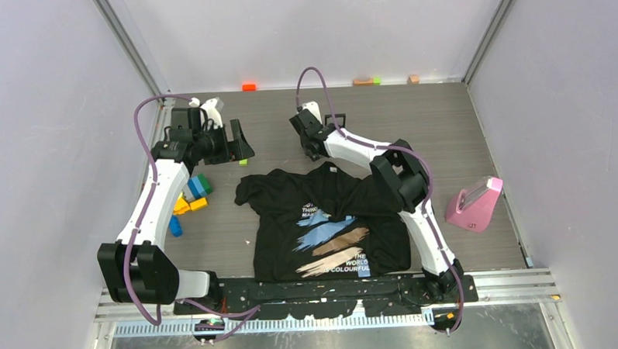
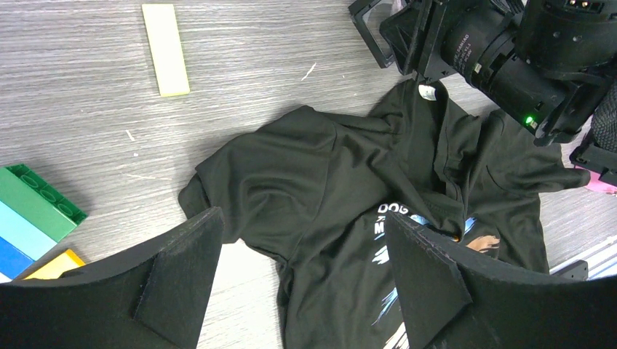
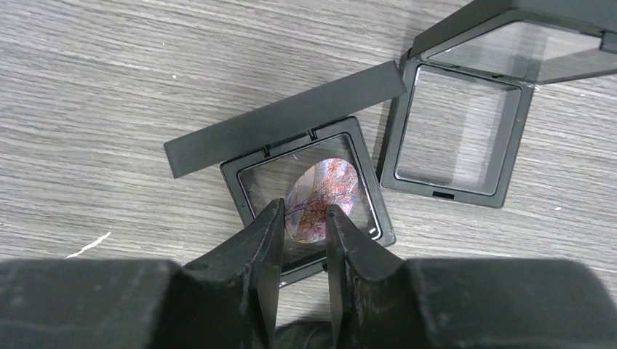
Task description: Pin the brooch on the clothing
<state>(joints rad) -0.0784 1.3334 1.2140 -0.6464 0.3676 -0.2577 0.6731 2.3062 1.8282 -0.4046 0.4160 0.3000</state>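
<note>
The brooch [image 3: 325, 195], an oval with a reddish and blue marbled face, lies in an open black display case [image 3: 236, 178] on the table. My right gripper [image 3: 304, 211] hangs over its near end, open by a narrow gap, the fingertips framing the brooch's lower edge. In the top view the right gripper [image 1: 313, 147] is just beyond the collar of the clothing [image 1: 323, 220], a black T-shirt with white text and blue, tan and cream streaks, lying crumpled. My left gripper [image 1: 239, 142] hovers wide open off the shirt's left shoulder [image 2: 320, 189], holding nothing.
A second open black case [image 3: 455, 134] lies beside the first. Coloured building blocks [image 1: 192, 196] sit left of the shirt, and a pale yellow-green strip [image 2: 166, 49] lies nearby. A pink wedge-shaped object [image 1: 475, 203] stands at the right. Small blocks [image 1: 248, 86] line the back wall.
</note>
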